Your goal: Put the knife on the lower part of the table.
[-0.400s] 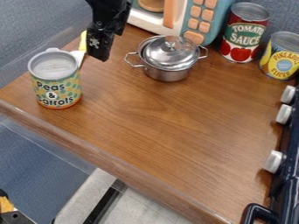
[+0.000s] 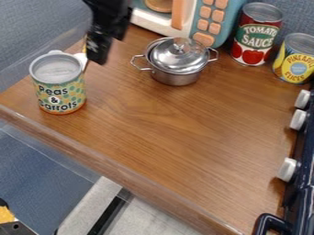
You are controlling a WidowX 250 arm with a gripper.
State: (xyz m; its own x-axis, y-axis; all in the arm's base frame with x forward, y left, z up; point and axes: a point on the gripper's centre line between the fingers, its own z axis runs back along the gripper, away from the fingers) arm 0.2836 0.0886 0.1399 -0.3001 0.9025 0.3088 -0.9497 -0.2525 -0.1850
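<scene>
- In the camera view, looks down on a wooden table (image 2: pixel 178 133), with a lidded pot (image 2: pixel 176 75), toy microwave (image 2: pixel 205 23) and food cans (image 2: pixel 255 39), beside a blue-grey wall (image 2: pixel 36 23).
- Hangs down at upper left with gripper (image 2: pixel 98 56) lowermost; cannot tell its opening or hold.
- Seems to show the knife (image 2: pixel 81 58) close by gripper, partly hidden behind the peas-and-carrots can (image 2: pixel 58 89); cannot tell about touching.

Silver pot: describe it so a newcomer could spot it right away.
At the back of the wooden table stands a toy microwave. Just in front of it sits the silver pot, squat, with looped side handles and a domed lid, unlike the printed cans.
</scene>
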